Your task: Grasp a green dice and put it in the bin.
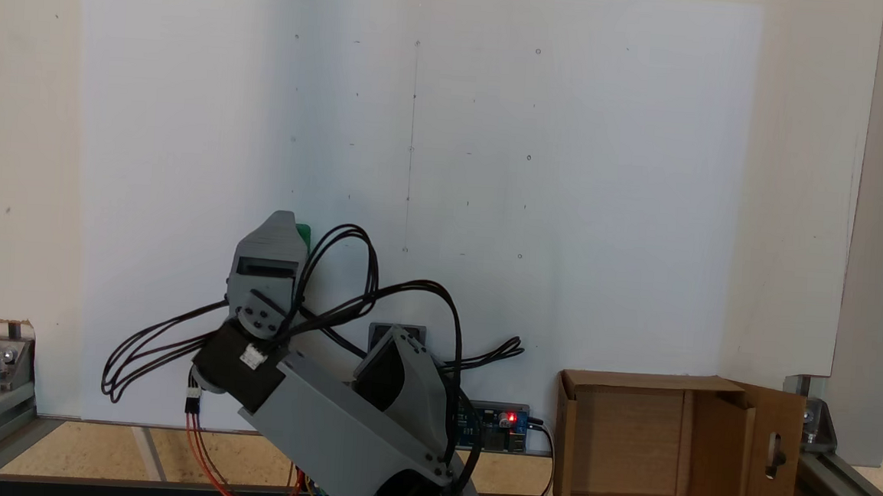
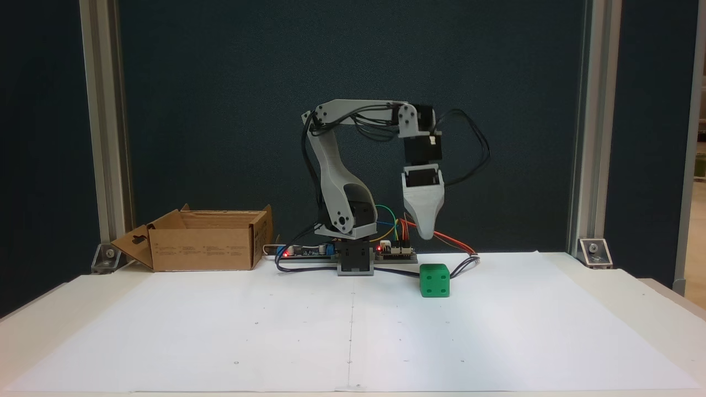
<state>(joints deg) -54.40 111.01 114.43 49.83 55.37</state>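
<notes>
Gripper (image 2: 425,234) poised above the green dice (image 2: 434,280)

It hangs clear of the cube — jaws overlap, so I cannot tell their state; the bin (image 2: 207,245) sits well apart.

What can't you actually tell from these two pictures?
- Tool: only one pale tip shows in a fixed view, so open or shut is unclear.
- Green dice: seen from above, the arm covers all but a sliver.
- Bin: the picture's bottom edge cuts off its front.
- Print on the bin is too small to read.
</notes>
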